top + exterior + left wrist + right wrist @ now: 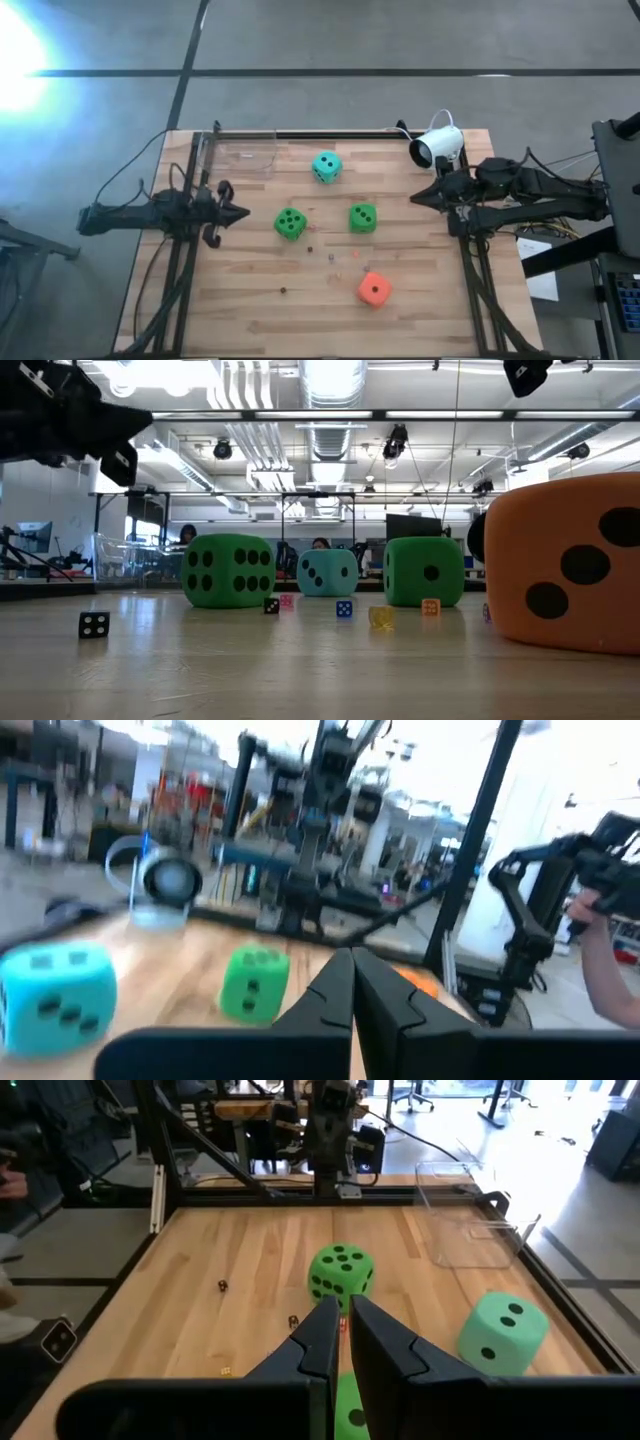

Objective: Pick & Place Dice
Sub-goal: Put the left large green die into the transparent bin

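four dice (326, 166) spread among tiny dice (93, 624), clear box (245, 155) and camera (437, 146) behind, both grippers (243, 212) (414, 198) closed, empty.

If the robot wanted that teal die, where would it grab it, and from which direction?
Probably from straight above, with the fingers closing on two opposite flat side faces of the teal die. It sits flat on the table, apart from the green dice and the clear container, so its sides look free. It looks soft, so a light squeeze may do.
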